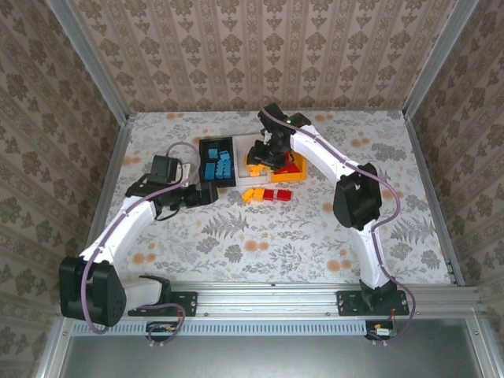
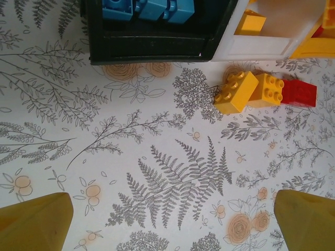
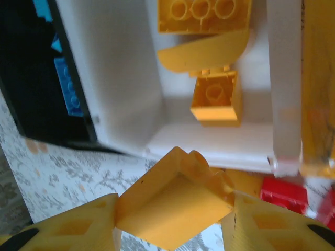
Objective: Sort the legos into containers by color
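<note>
An orange brick [image 3: 175,206] is clamped cornerwise between the jaws of the right gripper [image 3: 174,227], with one corner pointing toward the white bin [image 3: 125,78]. The brick is already past that bin's near wall. The bin's opening lies below the jaws, and other orange bricks [image 3: 215,99] rest inside it. The release is judged to need no further carry over the wall.

The white bin is flanked by the black bin [image 1: 216,143], which holds blue bricks [image 1: 218,166], and the orange-yellow bin [image 1: 295,175].

The left gripper [image 2: 170,225] is held above the patterned surface [image 2: 157,157] with its jaws wide apart and empty. Two loose orange bricks [image 2: 235,91] and two red bricks [image 2: 299,94] lie ahead of it and to its right, just before the white bin. They are judged to be within reach of this free arm.
</note>
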